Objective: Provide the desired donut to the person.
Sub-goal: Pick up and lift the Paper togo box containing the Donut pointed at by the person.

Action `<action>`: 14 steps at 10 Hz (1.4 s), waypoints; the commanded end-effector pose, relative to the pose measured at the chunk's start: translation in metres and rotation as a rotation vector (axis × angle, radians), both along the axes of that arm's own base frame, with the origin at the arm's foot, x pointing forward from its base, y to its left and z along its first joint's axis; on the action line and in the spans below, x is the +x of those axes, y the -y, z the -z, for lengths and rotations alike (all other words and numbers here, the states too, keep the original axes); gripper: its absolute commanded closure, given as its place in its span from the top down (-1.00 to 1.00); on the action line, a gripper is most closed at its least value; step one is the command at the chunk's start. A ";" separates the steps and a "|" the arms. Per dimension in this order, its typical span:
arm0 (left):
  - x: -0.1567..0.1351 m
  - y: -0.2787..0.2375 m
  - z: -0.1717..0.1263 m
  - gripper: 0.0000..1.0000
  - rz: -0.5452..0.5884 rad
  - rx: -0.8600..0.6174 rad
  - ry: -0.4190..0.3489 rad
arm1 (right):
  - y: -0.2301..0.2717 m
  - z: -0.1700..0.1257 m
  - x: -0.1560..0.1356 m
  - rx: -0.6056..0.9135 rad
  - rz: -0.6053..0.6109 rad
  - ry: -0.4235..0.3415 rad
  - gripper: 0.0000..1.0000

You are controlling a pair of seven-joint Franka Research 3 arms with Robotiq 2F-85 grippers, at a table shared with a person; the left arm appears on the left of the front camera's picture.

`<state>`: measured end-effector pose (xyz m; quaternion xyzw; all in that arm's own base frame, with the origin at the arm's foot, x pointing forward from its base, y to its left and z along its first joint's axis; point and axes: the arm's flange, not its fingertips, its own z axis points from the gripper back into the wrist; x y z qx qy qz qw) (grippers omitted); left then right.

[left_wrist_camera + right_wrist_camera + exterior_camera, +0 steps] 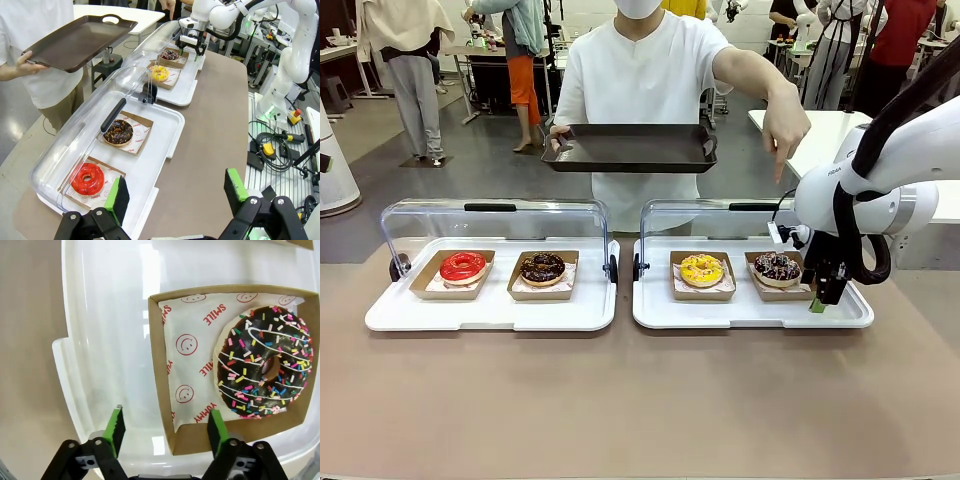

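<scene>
The right arm comes in from the right side. Its wrist is bent so the right hand (823,298) points straight down at the near right corner of the right white tray (750,315). In its wrist view the right hand (165,410) has its fingers partly open and holds nothing. One finger is over the white tray outside the box (160,365), the other over the box's near wall, and the box corner lies between them. I cannot tell whether they touch it.

The sprinkle donut (777,266) lies on paper in that box, just beyond the fingers, and the yellow donut (701,268) is in the next box to its left.

The person (640,90) stands across the table (640,400) holding a brown tray (630,150) level in one hand. The other arm is stretched out, with the pointing hand (785,120) aimed down toward the sprinkle donut.

The left hand (175,180) hangs above the table's left end near the red donut (87,178), fingers wide and empty.
</scene>
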<state>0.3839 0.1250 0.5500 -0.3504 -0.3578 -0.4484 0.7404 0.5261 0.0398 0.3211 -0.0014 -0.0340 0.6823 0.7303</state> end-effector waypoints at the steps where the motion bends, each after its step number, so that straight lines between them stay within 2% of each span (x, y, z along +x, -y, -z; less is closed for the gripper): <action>1: 0.000 0.000 -0.001 1.00 0.000 -0.010 0.007 | 0.002 0.008 0.000 -0.026 -0.005 0.003 -1.00; 2: 0.000 0.000 -0.001 1.00 0.000 -0.010 0.007 | 0.002 0.009 0.000 -0.025 -0.005 0.002 -0.28; 3: 0.000 0.000 -0.001 1.00 0.000 -0.010 0.007 | 0.002 0.009 0.000 -0.028 -0.005 0.001 -1.00; 10: 0.000 0.000 -0.001 1.00 0.000 -0.010 0.007 | 0.003 0.008 0.000 -0.042 -0.019 0.006 -1.00; 12: 0.000 0.000 -0.001 1.00 0.000 -0.010 0.007 | 0.000 -0.004 -0.008 -0.055 -0.016 0.003 -1.00; 14: 0.000 0.000 -0.001 1.00 0.000 -0.010 0.007 | -0.003 -0.032 -0.028 -0.061 -0.017 0.012 -1.00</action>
